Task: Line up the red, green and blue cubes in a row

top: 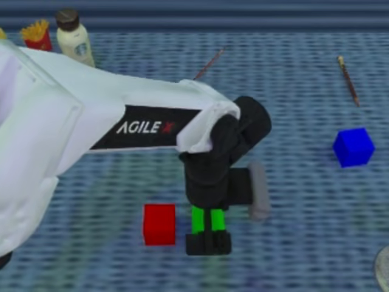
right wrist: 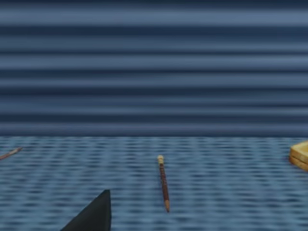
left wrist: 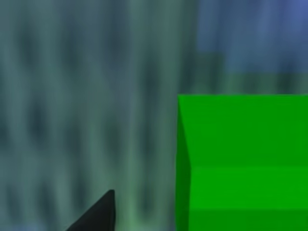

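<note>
The red cube (top: 159, 224) rests on the blue cloth near the front centre. Just to its right is the green cube (top: 206, 219), mostly covered by my left gripper (top: 208, 238), which reaches down over it. In the left wrist view the green cube (left wrist: 245, 163) fills the picture's right side, and a clear gap separates it from the one dark fingertip (left wrist: 102, 212) that shows, so this gripper is open around it. The blue cube (top: 353, 146) sits alone at the right. My right arm is out of the top view; its wrist view shows one fingertip (right wrist: 97, 214) with nothing against it.
A red carton of fries (top: 37, 35) and a white bottle (top: 74, 36) stand at the back left. Two pencils (top: 348, 79) (top: 208, 64) lie at the back. A grey round edge (top: 383, 267) shows at the front right corner. A yellow object (right wrist: 299, 155) is seen in the right wrist view.
</note>
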You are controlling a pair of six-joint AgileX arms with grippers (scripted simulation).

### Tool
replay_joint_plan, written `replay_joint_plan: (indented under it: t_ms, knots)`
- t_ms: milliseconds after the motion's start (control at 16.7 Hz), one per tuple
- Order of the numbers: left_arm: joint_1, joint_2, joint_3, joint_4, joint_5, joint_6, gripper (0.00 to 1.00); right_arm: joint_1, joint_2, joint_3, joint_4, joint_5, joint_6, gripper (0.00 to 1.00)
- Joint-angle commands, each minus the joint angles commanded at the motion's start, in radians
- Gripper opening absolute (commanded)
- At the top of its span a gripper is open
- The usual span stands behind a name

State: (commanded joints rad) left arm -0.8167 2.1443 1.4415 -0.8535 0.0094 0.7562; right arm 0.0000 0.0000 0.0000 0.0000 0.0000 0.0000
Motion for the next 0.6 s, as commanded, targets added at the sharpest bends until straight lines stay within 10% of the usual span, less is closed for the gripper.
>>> replay_joint_plan:
  t_ms: [600]
  knots:
    - [0.020, -0.093, 0.128, -0.223, 0.000, -0.003, 1.00, 0.000, 0.000, 0.000, 0.000, 0.000, 0.000, 1.00]
